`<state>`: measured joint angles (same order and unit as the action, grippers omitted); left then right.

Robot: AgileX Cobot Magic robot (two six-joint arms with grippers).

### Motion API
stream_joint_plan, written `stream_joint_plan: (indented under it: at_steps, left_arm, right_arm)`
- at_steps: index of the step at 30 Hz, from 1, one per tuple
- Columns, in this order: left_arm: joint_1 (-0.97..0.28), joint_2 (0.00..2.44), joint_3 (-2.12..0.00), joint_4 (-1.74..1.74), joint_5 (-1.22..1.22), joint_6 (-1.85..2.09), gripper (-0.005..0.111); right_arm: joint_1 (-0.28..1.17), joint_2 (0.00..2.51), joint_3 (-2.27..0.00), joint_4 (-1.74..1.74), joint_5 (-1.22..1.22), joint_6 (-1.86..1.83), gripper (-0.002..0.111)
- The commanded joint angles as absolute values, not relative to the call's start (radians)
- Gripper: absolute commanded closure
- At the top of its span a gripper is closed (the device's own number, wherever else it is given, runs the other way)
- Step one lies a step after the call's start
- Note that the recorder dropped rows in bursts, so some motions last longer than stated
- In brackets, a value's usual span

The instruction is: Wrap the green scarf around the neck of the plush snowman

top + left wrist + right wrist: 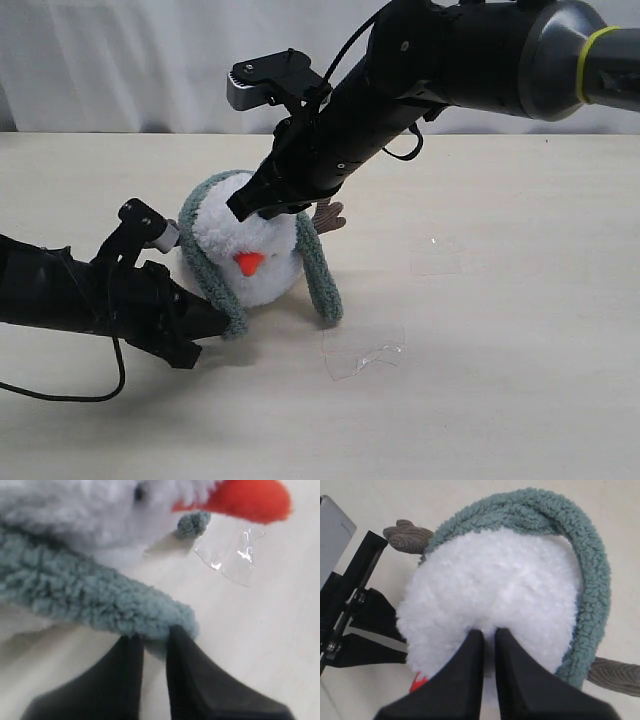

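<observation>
- Your table [520,400] fills the exterior view, with wide bare surface from 3 to 6 o'clock of the toy and more at 10 o'clock, up to the far edge against the pale backdrop.
- Your right arm [450,60] enters from the 2 o'clock corner and slopes down toward the centre, its wrist camera box sticking up at 12 o'clock of the toy.
- Your left arm [60,295] lies low along the table from 9 o'clock, nearly level, cable trailing beneath it.
- The plush snowman [250,250] sits at the centre, tipped forward so that its orange nose [249,263] faces the camera; one brown twig arm [328,215] shows at its 2 o'clock.
- The green scarf [318,270] arches over the snowman's back, both ends hanging to the table at 4 and 7 o'clock; whether it sits on the neck you cannot tell.
- Your right gripper [489,640] presses into the white fluff on top, fingers nearly together, pinching the snowman's pile.
- Your left gripper [155,642] is closing on the scarf's 7 o'clock end, the knit not yet squeezed between narrow-set fingers [185,665].
- A scrap of clear film [360,355] lies flat at 5 o'clock, just beside the scarf's other end.
</observation>
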<state>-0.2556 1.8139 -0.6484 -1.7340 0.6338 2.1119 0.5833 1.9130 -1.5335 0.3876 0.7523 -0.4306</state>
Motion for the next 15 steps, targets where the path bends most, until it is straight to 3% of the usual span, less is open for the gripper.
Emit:
stream_joint_plan:
  at_steps: [1, 15]
  left_arm:
    - [-0.255, 1.832, -0.666, -1.744, 0.718, 2.143, 0.105]
    - [-0.257, 1.952, -0.712, -1.744, 0.803, 2.114, 0.107]
  right_arm:
    - [0.585, 1.921, -1.532, 0.380, 0.760, -0.430, 0.099]
    - [0.585, 1.921, -1.532, 0.380, 0.757, -0.426, 0.099]
